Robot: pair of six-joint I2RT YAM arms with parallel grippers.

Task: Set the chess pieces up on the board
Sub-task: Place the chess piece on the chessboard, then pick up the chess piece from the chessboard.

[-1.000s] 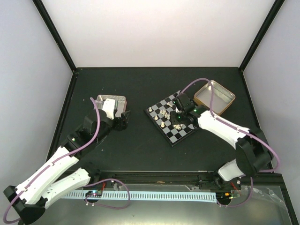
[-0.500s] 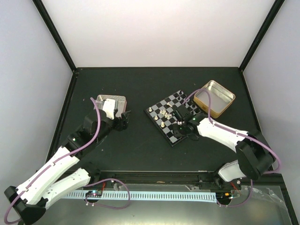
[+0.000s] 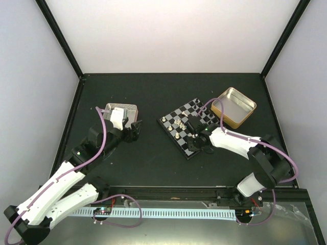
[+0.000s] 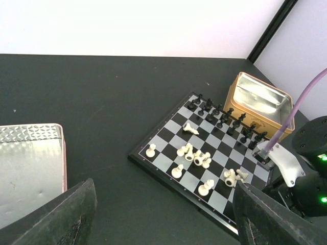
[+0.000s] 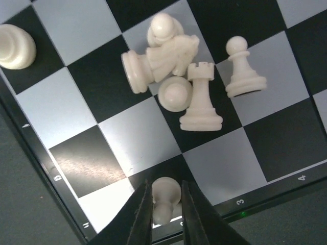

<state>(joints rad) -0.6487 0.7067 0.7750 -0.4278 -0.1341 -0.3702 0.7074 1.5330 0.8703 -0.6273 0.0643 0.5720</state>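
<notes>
At the time of inspection I found the right gripper (image 5: 166, 188) with its two fingers (image 5: 144, 217) clamped on a cream-white pawn (image 5: 164, 203), one finger on each side of it and both touching it. The pawn sat between the fingertips over the edge row of the board (image 5: 143, 148), close to the dark rim and just left of the printed "3". Just beyond the fingertips I noted a tight group of white pieces: a knight (image 5: 166, 57) lying on its side, a rook (image 5: 201, 102) touching a round-headed piece (image 5: 174, 94), and a separate pawn (image 5: 245, 72) to the right of them. One further white piece (image 5: 15, 46) stood apart, well beyond the left finger and near the frame edge. The left gripper (image 4: 163, 186) had its fingers spread wide with nothing between them. In its wrist view the board lay ahead of the fingers and toward the right one, with loose white pieces (image 4: 194, 155) scattered over its nearer squares, at least one toppled. The black pieces (image 4: 220, 116) stood in two rows along the far edge. An open tin (image 4: 261, 102) sat just beyond that far edge, past the right finger. A flat tin (image 4: 28, 173) lay beside the left finger, on the outer side. From the top view I confirmed that the left gripper was well apart from the board, near the flat tin, and that the right arm reached over the board's near corner.
</notes>
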